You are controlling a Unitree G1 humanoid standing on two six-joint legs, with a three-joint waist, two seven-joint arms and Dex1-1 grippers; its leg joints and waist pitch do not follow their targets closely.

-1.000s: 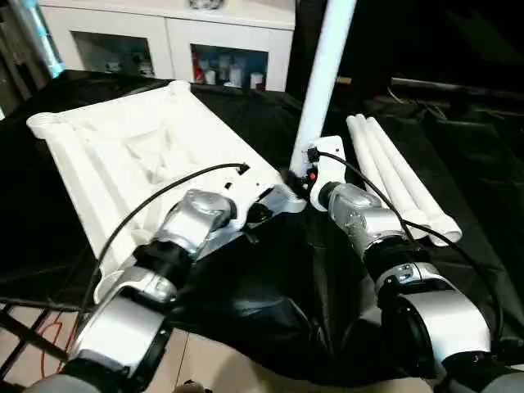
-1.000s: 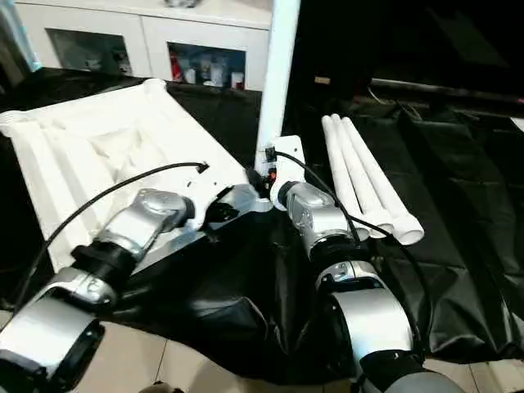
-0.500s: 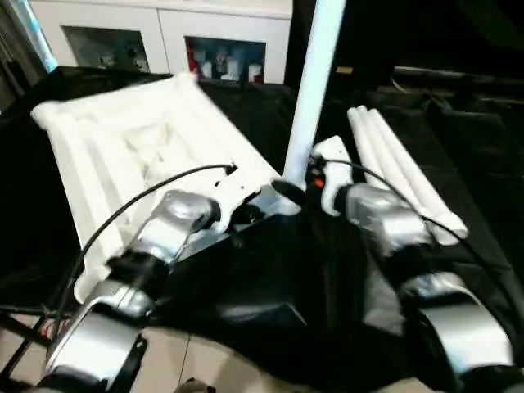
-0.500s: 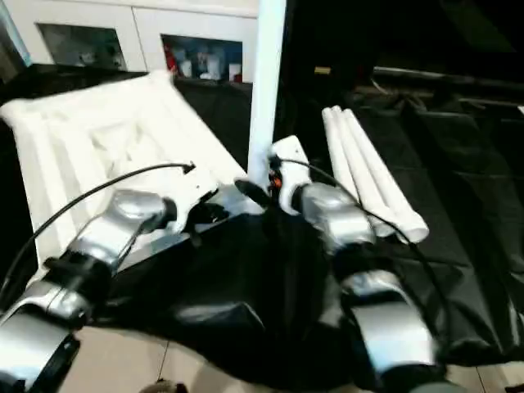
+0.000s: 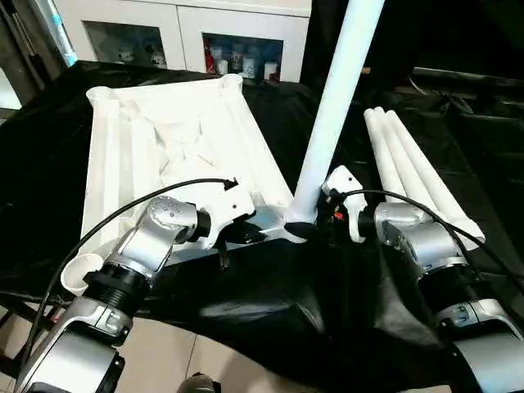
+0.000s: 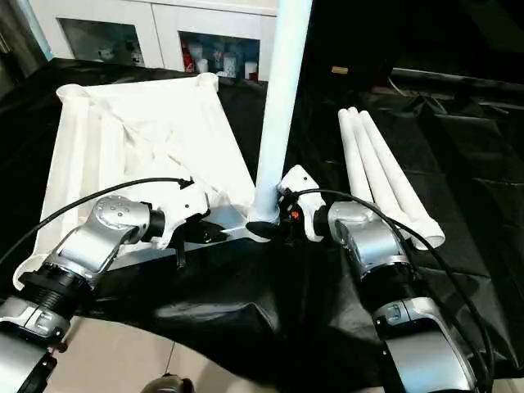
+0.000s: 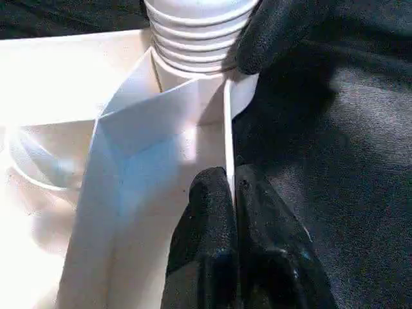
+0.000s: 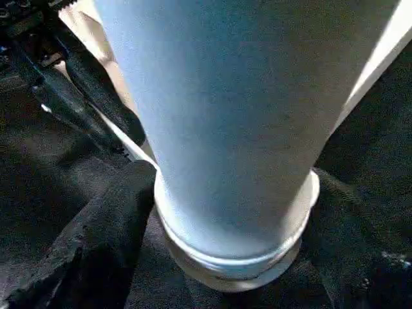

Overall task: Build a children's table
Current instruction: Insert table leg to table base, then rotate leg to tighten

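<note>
Now seating first leg (image 5: pixel 332 123) upright in near corner socket of tabletop (image 5: pixel 176 155), which is lying ribs-up on black-draped bench (image 5: pixel 483 139). Left gripper (image 7: pixel 228 187) pinching thin tabletop edge beside socket. Right gripper (image 6: pixel 274 229) standing spread around leg base. Three spare legs (image 5: pixel 417 176) lying just right. I'm judging next move: check leg sits firm, then reach for spare.

Work surface draped in a black cloth (image 5: pixel 270 295), which hangs over its near edge. Lying directly on it — a white tabletop (image 5: pixel 172 155), ribbed underside up, toward the left side; three white legs (image 5: pixel 417 176) bundled side by side toward the right side, running from near to far.
</note>
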